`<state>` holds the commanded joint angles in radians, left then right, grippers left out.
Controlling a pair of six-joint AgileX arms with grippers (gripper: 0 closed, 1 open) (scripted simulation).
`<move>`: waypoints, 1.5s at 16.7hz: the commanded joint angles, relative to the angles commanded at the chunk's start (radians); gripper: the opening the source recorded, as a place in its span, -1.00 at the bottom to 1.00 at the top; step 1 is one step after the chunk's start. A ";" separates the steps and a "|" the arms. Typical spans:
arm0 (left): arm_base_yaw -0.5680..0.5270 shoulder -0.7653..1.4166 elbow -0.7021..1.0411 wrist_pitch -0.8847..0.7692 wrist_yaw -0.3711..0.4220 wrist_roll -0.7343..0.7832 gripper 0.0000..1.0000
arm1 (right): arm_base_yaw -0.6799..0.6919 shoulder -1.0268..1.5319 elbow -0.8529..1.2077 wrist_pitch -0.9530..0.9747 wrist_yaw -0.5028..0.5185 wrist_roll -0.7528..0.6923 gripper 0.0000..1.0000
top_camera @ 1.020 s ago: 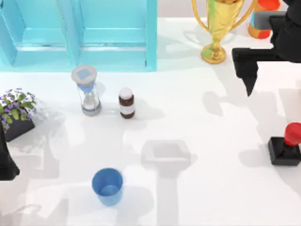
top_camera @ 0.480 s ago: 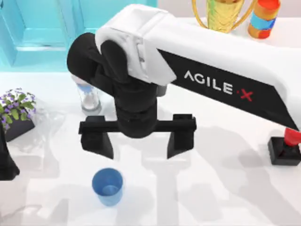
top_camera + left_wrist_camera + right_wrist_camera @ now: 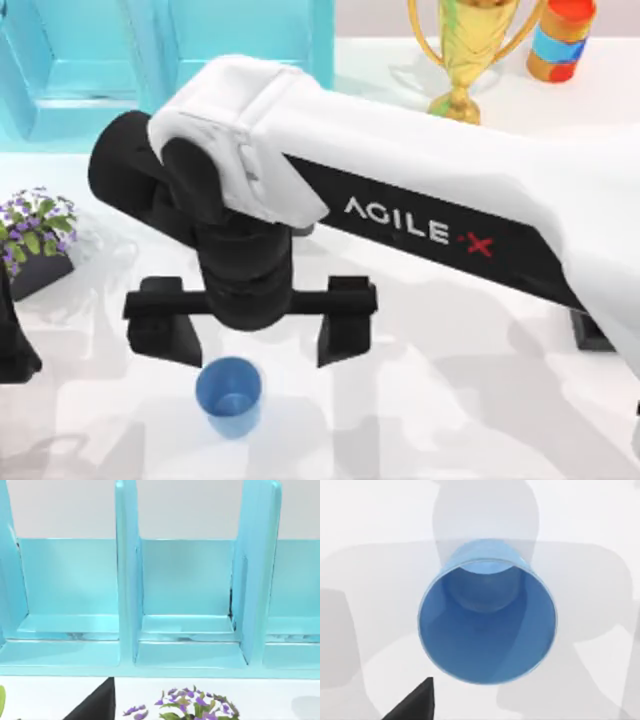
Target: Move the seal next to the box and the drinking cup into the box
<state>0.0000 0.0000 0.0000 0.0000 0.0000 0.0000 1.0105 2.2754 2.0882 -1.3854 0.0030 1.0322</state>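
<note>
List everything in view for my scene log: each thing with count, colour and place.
drinking cup: one, blue, upright, front of table, left of centre
box: one, light blue, open compartments, back left
trophy: one, gold, back right
striped cylinder: one, orange and blue, back right corner
flower pot: one, purple blooms, dark pot, left edge
switch: one, black base corner showing, right side
right gripper: open, black, just above and behind the cup
left gripper: black, parked at left edge
</note>
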 joint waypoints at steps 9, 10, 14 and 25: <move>0.000 0.000 0.000 0.000 0.000 0.000 1.00 | 0.004 0.035 -0.237 0.276 0.001 0.003 1.00; 0.000 0.000 0.000 0.000 0.000 0.000 1.00 | 0.004 0.037 -0.250 0.290 0.001 0.003 1.00; 0.000 0.000 0.000 0.000 0.000 0.000 1.00 | 0.004 0.037 -0.253 0.293 0.001 0.003 1.00; 0.000 0.000 0.000 0.000 0.000 0.000 1.00 | 0.004 0.037 -0.253 0.293 0.001 0.003 -0.66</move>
<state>0.0000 0.0000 0.0000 0.0000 0.0000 0.0000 1.0148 2.3129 1.8349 -1.0925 0.0040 1.0356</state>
